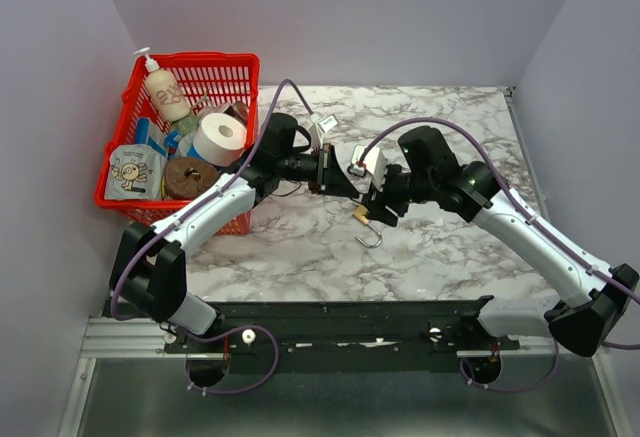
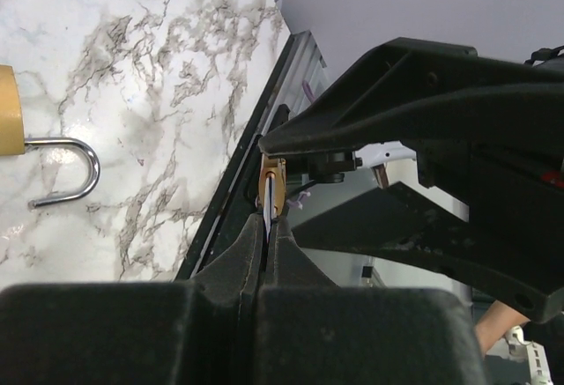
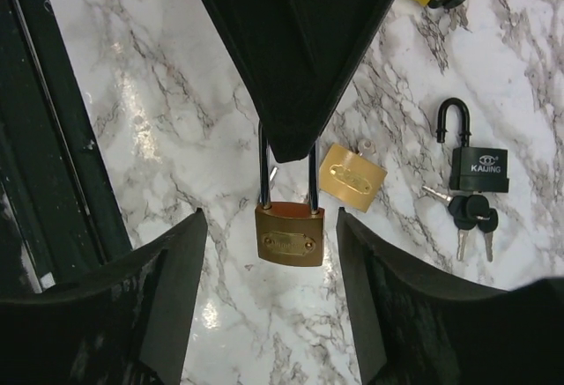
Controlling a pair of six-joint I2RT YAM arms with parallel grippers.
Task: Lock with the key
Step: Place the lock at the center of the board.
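My left hand point(image 2: 267, 248) is pinched shut on the shackle of a brass padlock, which shows edge-on beyond the pads. My right hand point(image 3: 270, 219) is spread wide with nothing in it. The open padlock point(image 1: 358, 215) lies flat in the middle of the bench point(image 1: 450, 117), just beside my right fingertips at their eight o'clock. Its shackle point(image 2: 75, 169) is swung out toward six o'clock, the near edge.

I judge it dense and heavy for its size and rigid all through, with smooth brass faces that could slip. The body's flat sides are the place to clamp, never the loose shackle, which will swivel. The padlock in my left hand hangs by its shackle, and may twist in my grip.

Between my open right fingers hangs a brass padlock point(image 3: 289, 235), the top of its hoop hidden by my left hand, which holds it. It is not the open lock on the bench. A bare brass lock body point(image 3: 352, 176) sits at its one o'clock, and a black padlock point(image 3: 478, 160) with a bunch of keys point(image 3: 467, 218) at three o'clock — all easy to knock. The red basket point(image 1: 195, 58) is well apart at ten o'clock
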